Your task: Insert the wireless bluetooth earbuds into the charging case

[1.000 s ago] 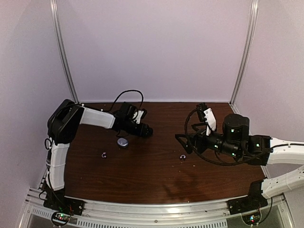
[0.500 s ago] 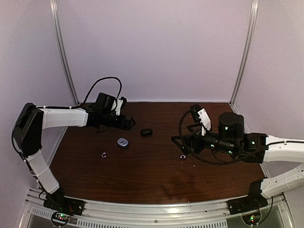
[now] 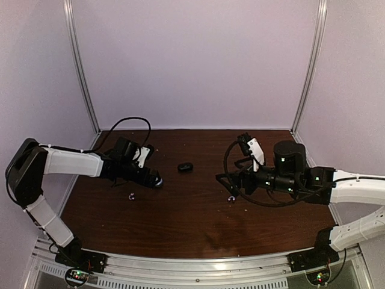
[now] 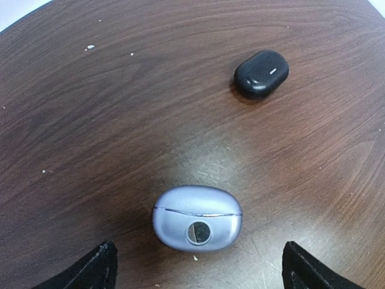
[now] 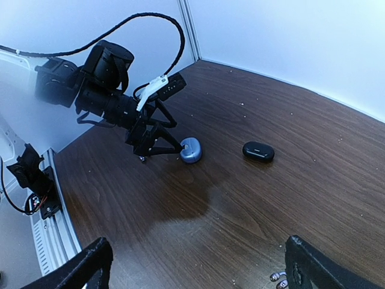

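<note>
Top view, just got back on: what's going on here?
The left tool is open and aimed at the closed case, not gripping it. The right tool is open too and empty, near one bud. The other bud lies near the left tool. Both are on the table, outside the case. A black case sits further back.

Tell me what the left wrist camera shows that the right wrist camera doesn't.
Only the left wrist view: the charging case close up, its lid seam shut, a round mark on its front, between the fingertips of the open left gripper. Only the right wrist view: part of the left arm, the back wall, the open right gripper, and a small glossy thing at the bottom edge, likely an earbud. Both: the case, a black case near it, the dark table.
</note>
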Robot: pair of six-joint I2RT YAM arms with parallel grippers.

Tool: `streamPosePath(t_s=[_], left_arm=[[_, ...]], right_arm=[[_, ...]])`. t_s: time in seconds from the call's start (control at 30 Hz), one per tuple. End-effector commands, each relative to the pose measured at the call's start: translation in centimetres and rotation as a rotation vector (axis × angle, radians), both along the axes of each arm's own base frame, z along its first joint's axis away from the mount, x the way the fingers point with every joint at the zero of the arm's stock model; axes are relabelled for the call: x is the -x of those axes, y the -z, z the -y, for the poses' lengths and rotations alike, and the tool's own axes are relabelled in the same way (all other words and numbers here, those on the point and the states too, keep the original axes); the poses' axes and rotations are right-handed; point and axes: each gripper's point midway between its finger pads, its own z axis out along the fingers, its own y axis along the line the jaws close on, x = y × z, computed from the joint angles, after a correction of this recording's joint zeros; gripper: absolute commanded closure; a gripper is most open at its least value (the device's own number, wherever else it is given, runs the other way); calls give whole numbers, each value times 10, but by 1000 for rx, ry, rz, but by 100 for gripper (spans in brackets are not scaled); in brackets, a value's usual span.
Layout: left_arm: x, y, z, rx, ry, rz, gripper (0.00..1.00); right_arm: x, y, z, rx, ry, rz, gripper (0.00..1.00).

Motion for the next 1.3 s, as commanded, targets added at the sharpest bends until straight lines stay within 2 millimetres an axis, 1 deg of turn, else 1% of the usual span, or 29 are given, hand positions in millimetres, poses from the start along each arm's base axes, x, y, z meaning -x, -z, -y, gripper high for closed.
streamPosePath(t_s=[0.0, 0.17, 0.37, 0.47, 0.53, 0.67, 0.77, 0.87, 0.97, 1.1, 1.27], left_arm=[[-9, -1, 8, -31, 86, 65, 4], [-13, 8, 15, -63, 154, 73, 5], [-25, 18, 23, -100, 200, 82, 3], [-22, 26, 30, -80, 230, 51, 2], [-17, 27, 36, -45, 256, 34, 3], [-3, 27, 44, 15, 279, 5, 12], [0, 24, 48, 46, 276, 9, 18], [5, 26, 48, 45, 264, -2, 24], [8, 31, 45, 31, 250, -14, 25], [6, 31, 40, 6, 231, -8, 25], [1, 31, 40, -5, 208, 0, 32]], right_arm=[[-2, -13, -3, -39, -22, 8, 0], [-2, -11, -4, -39, -32, 0, 0], [-2, -12, -5, -44, -45, -4, 0], [-2, -12, -3, -42, -44, -4, 0], [-1, -12, -3, -42, -45, -4, 0], [-2, -10, -2, -39, -41, -7, 0], [-2, -9, -3, -41, -44, -8, 0], [-3, -9, -3, -40, -45, -10, 0], [-3, -8, -4, -38, -46, -12, 0], [-3, -7, -4, -40, -48, -14, 0], [-5, -4, -4, -33, -40, -18, 0]])
